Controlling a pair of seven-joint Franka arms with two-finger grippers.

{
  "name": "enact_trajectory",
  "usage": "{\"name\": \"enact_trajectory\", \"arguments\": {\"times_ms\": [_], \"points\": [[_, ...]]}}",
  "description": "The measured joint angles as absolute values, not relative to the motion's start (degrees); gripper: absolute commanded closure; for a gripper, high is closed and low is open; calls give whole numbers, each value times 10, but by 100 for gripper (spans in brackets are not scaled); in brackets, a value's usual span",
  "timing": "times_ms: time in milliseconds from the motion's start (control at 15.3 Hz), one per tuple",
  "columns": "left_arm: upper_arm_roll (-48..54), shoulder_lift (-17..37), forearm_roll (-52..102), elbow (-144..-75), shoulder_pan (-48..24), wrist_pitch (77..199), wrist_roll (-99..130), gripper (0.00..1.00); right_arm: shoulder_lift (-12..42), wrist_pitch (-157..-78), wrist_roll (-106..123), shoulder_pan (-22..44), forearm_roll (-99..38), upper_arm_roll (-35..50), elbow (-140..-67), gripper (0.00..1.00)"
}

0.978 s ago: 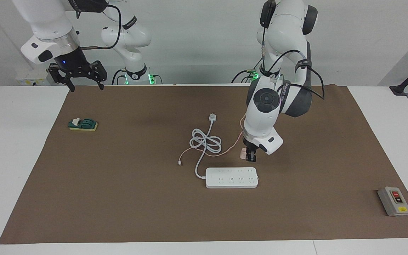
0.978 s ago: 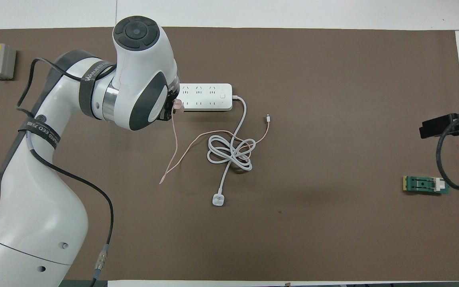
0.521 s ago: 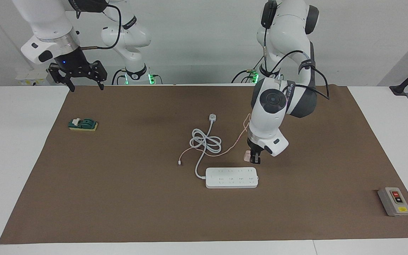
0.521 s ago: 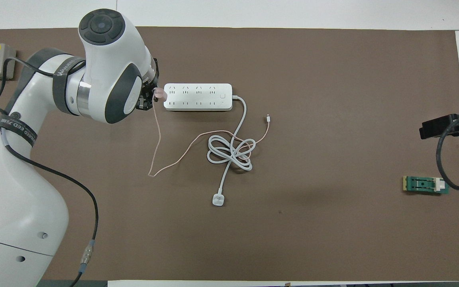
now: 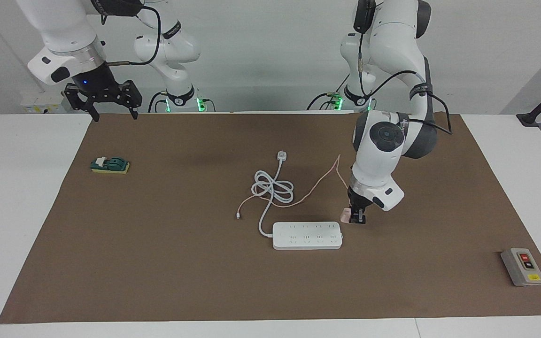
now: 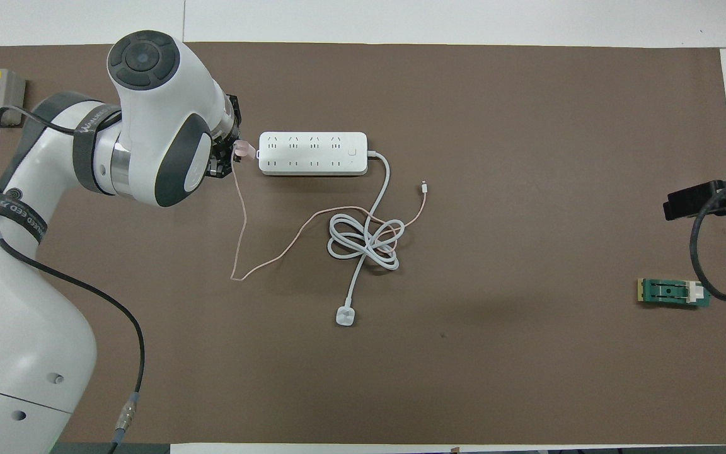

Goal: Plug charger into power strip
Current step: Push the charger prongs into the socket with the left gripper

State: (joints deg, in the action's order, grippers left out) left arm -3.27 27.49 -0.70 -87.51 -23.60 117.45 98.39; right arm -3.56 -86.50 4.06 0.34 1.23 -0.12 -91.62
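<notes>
The white power strip [image 5: 307, 235] lies flat on the brown mat and shows whole in the overhead view [image 6: 312, 153]. My left gripper [image 5: 357, 217] is shut on the pale-pink charger [image 5: 344, 215] and holds it low over the mat, just off the strip's end toward the left arm's end of the table. The charger also shows in the overhead view [image 6: 243, 149], beside the strip's short end. Its thin pink cable [image 6: 275, 252] trails back over the mat. My right gripper [image 5: 114, 115] waits, open and empty, raised over the mat's corner by its base.
The strip's thick white cord [image 6: 363, 236] lies coiled nearer the robots, ending in a round white plug [image 6: 345, 316]. A grey button box [image 5: 522, 266] sits at the left arm's end. A small green block [image 5: 110, 165] sits at the right arm's end.
My left gripper has carried the charger from over the strip's nearer edge toward the left arm's end and lower, to just off the strip's end. The cable dragged along. The right arm has not moved.
</notes>
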Motion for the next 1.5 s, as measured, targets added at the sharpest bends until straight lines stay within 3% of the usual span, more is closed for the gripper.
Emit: {"name": "enact_trajectory", "arguments": {"times_ms": [652,1499], "points": [[-29,326,-7,-836,-238,1180,1048,100,-36,-865,41,3,12,-1,-916,0],[-28,331,-7,-820,-258,1146,1090,100,-36,-865,41,3,12,-1,-916,0]]}}
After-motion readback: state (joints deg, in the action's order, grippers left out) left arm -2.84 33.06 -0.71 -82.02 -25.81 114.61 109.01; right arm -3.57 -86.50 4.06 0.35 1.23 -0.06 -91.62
